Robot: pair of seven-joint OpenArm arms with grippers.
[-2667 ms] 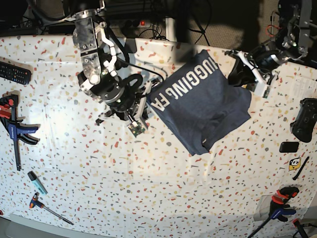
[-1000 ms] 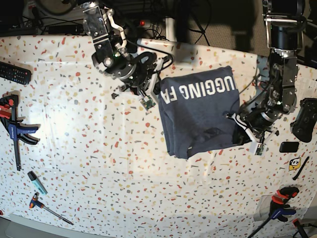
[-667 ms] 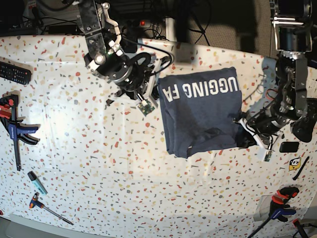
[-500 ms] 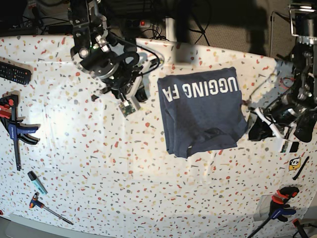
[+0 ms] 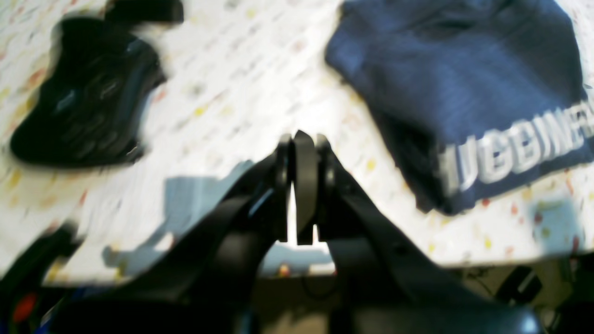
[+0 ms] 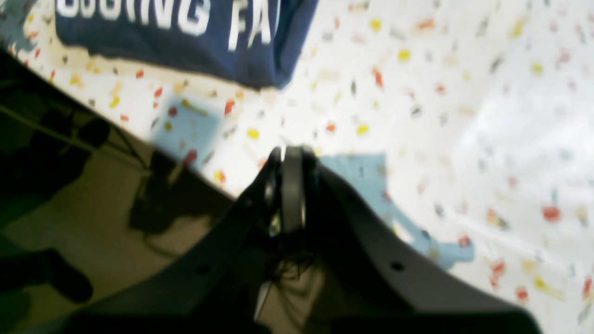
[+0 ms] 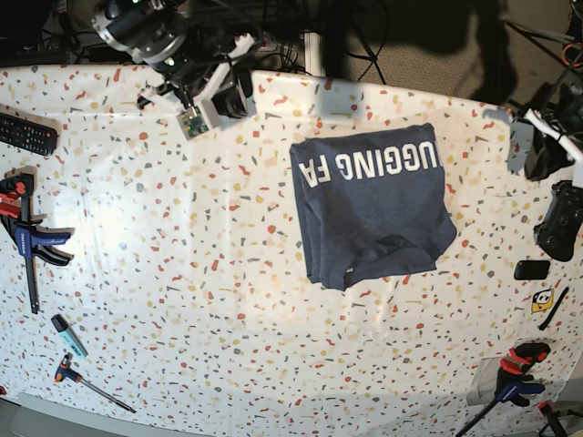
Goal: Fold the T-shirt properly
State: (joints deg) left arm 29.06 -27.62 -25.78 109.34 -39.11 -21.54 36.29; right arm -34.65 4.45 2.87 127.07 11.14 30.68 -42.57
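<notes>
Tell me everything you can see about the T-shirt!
The T-shirt is dark navy-blue and looks like soft cloth. Big white letters, "UGGING FA", run along one edge, upside down in the base view. It is folded into a small, squarish bundle, lying on the speckled table. The edge opposite the letters is rumpled, and a corner pokes out at one side. Neither gripper touches it.

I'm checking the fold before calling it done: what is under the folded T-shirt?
Layers of its own cloth show along the side of the dark navy-blue cotton T-shirt, on the speckled white table. Anything beneath its middle is covered.
</notes>
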